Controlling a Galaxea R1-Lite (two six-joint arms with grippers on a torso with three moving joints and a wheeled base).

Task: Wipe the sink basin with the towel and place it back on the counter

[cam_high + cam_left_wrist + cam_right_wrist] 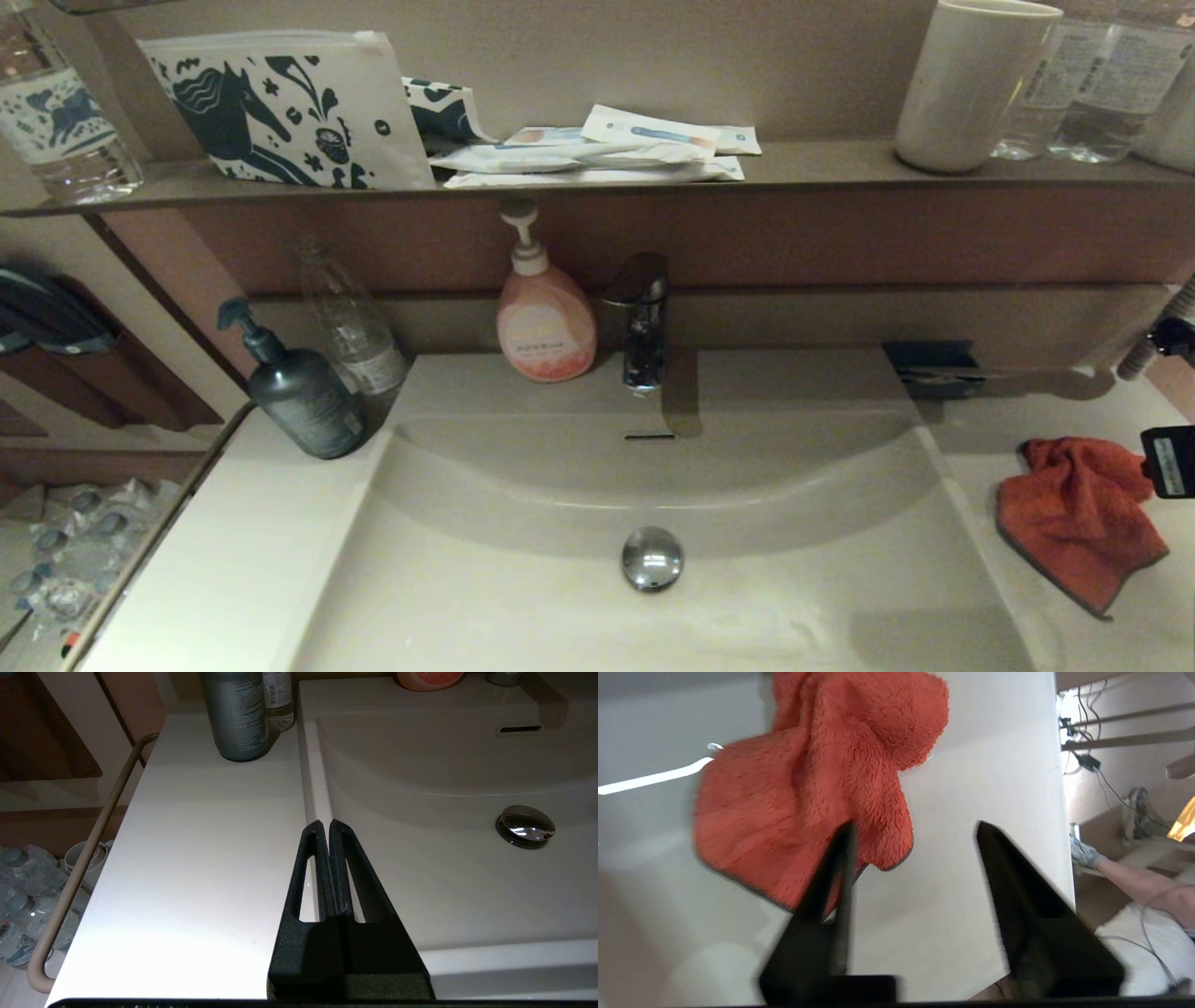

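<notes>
The towel (1074, 518) lay crumpled on the counter (1148, 644) to the right of the sink basin (523, 597), apart from the basin's rim, its dark stitched edge showing along the near side. My right gripper (915, 830) hung over it with its fingers spread wide and gripping nothing; in the right wrist view one finger (831, 882) crossed in front of the towel's (808, 807) near edge, while the other stood over bare counter (971, 765) beside the cloth. From the head view only a black piece of that arm showed at the right edge, just beside the towel.

The basin was bare, its chrome drain plug (652, 558) in the middle of the floor and the overflow slot (649, 436) in the curved back wall, below the faucet (642, 322). My left gripper (325, 823) hovered over the basin's left rim, its fingers pressed together with nothing between them.

At the back a pink soap bottle (543, 313) stood just left of the faucet. A dark pump bottle (299, 387) and a clear bottle (350, 322) stood at the counter's left rear corner. On the brown shelf (822, 168) above sat a horse-printed pouch (280, 107), some sachets (597, 149) and a white cup (971, 79).
</notes>
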